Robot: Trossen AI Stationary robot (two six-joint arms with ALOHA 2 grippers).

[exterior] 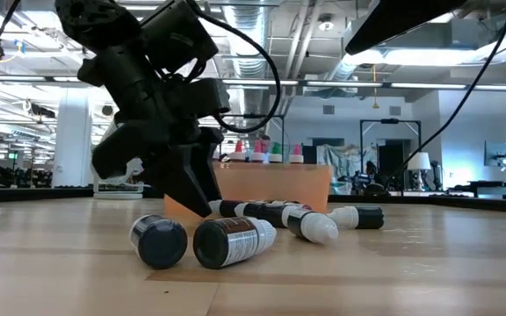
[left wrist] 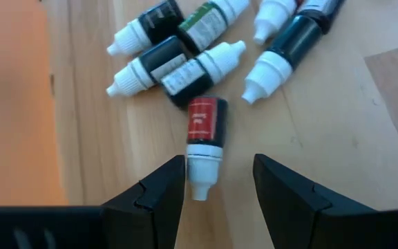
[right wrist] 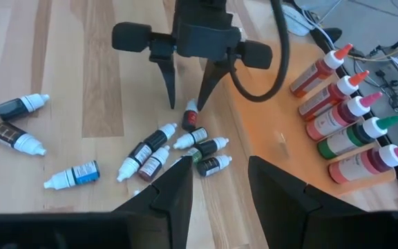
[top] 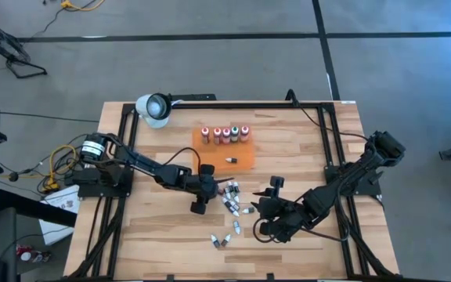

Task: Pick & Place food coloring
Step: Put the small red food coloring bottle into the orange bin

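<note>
High view: a wooden table carries a flat orange tray near its far middle, with a row of larger bottles standing upright along the tray's far edge and one small item lying alone on the tray's surface. Just beside the tray's near edge a cluster of small vials lies scattered on the wood, and three more vials lie apart toward the near edge. The left gripper sits at the cluster's left side; the right gripper sits at the cluster's right side, close to the outlying vials.

Left wrist view: the left gripper has its fingers spread, and a red-labelled vial lies on its side between them, white cap toward the camera. One finger is next to the cap; whether it touches cannot be told. The vial's dark end touches the heap of white-capped vials beyond it.

Right wrist view: the right gripper hovers with fingers spread and nothing between them. Ahead, the left gripper straddles the red-labelled vial at the cluster's edge, beside the tray. The larger bottles, red, orange and green with pointed caps, stand in a row on the tray.

Low view: two vials lie on the table in the foreground, dark ends toward the camera.
</note>
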